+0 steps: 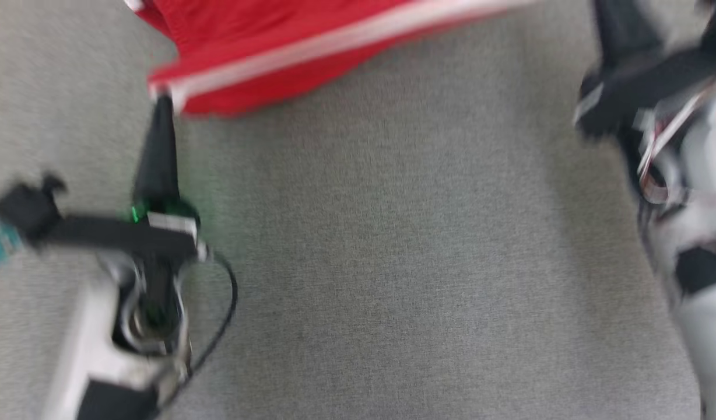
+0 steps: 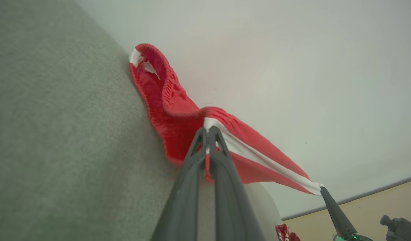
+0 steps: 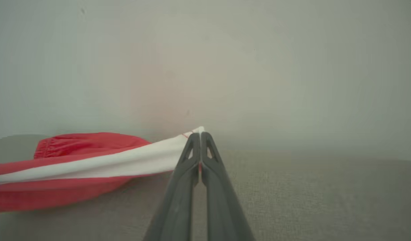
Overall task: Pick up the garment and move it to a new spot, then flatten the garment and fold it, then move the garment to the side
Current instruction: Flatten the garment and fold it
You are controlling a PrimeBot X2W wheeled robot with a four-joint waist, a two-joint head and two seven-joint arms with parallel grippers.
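Observation:
The garment [image 1: 265, 52] is red with a white side stripe and hangs stretched along the top of the blurred head view, over the grey cloth surface [image 1: 393, 262]. My left gripper [image 1: 161, 100] points up at its lower left corner. In the left wrist view, the left gripper [image 2: 208, 130] is shut on the garment [image 2: 172, 110] at the stripe's near end. At the stripe's far end, the right arm's dark fingers [image 2: 327, 197] pinch the cloth. My right gripper [image 3: 199, 134] is shut on the white tip of the garment [image 3: 75, 167], which trails away to the left, partly off the surface.
My pale right forearm [image 1: 696, 262] runs down the right edge of the head view. A pale wall [image 3: 225, 67] stands behind the grey surface. A strip of yellowish floor [image 2: 376, 204] lies beyond the surface's edge, and a small red item [image 2: 285, 232] lies on the surface near that edge.

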